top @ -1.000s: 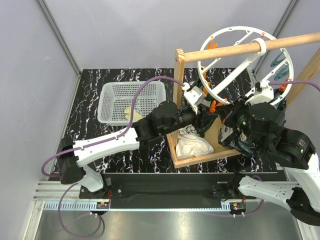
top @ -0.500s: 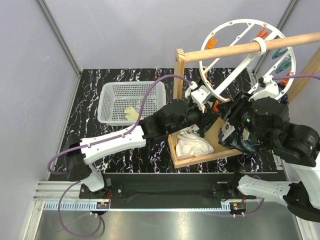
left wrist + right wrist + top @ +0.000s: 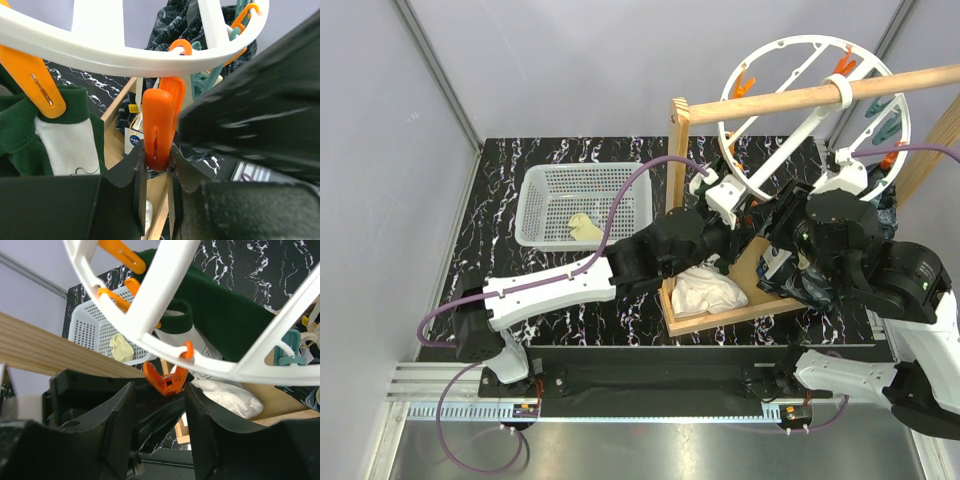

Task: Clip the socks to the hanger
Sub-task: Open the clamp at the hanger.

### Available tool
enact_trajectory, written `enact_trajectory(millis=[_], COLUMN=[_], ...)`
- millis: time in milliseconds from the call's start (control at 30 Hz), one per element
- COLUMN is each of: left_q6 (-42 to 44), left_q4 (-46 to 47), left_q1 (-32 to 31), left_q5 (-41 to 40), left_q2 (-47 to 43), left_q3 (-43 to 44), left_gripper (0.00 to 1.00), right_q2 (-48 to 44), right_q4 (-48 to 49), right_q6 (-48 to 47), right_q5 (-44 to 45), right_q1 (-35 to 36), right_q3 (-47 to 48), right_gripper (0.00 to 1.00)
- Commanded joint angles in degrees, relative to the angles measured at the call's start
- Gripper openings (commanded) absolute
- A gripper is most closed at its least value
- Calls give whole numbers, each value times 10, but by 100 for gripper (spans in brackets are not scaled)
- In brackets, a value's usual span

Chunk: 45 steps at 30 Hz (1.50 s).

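The hanger [image 3: 790,42], a white ring with spokes, hangs from the wooden rod [image 3: 790,98]; its rim also shows in the left wrist view [image 3: 100,47] and in the right wrist view [image 3: 225,367]. My left gripper [image 3: 156,160] is shut on the lower end of an orange peg [image 3: 159,125] that hangs from the rim. In the top view it [image 3: 748,213] sits under the ring's lower left. My right gripper [image 3: 160,410] is open and empty, its fingers on either side of that peg [image 3: 167,380] without touching it. One pale yellow sock [image 3: 582,226] lies in the basket [image 3: 121,347].
A white mesh basket [image 3: 545,195] stands at the left. A wooden tray [image 3: 715,322] under the hanger holds a white cloth [image 3: 705,290]. A dark green-and-white garment [image 3: 20,130] hangs from another orange peg [image 3: 37,82]. Teal pegs [image 3: 880,130] hang at the ring's right.
My left gripper has closed on the orange peg. The ring has tilted upward. The right arm has shifted slightly toward the ring.
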Motion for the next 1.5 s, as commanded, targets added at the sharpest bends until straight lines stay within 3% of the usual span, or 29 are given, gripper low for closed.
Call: enact_trajectory(millis=[0,333,567,1033,1133,1233,1267,1300,1367,1467], left_q6=[15,19,22,28,26,27,27,29,28,35], left_q4=[60,66,67,68,68,65,61,59,57,47], left_q1=[-10,-13,-16,-19,-19,-19,-19,-19,-19,-19], left_q5=[-40,-42,-44,-44,-44,-38,-35,-33,-32,-29], left_q2=[-14,-14,-14,-14,-12,-15,-17,-19,-42,-96], left_q3=[4,4,4,3,3,2,2,-1,-21,-64], left_gripper=[0,0,0,0,0,0,9,26,54,64], right_q2=[-24,-55,-51,-70,-72,-74,-76,-75,-71,-73], right_q4=[45,139,153,216,220,216,216,209,198,188], right_q6=[23,12,19,13,9,10,10,12,12,6], right_q5=[52,96,110,121,125,128,130,132,136,133], right_q1=[2,2,3,2,2,3,2,2,2,2], right_q3=[-28,-97,-106,-160,-161,-165,-167,-166,-161,-156], right_gripper=[50,54,54,50,45,28,9,0,0,0])
